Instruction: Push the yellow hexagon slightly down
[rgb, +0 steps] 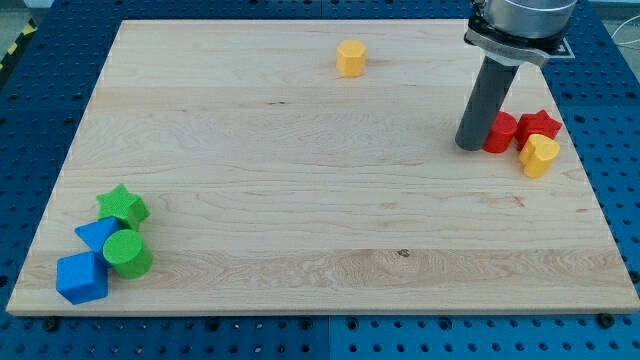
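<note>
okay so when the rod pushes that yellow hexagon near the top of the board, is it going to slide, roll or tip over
The yellow hexagon will probably slide: it sits on a flat face and looks squat, so tipping seems unlikely. The wooden board looks smooth, so it may move easily. An off-centre push could turn it. My tip is far off, by the red blocks at the view's right.

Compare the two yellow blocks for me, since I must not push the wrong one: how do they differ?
The yellow hexagon stands alone near the view's top; the yellow heart sits at the view's right, against a red star. The hexagon has flat facets; the heart has rounded lobes. My tip is far from the hexagon, close to the heart. Both share the same yellow.
</note>
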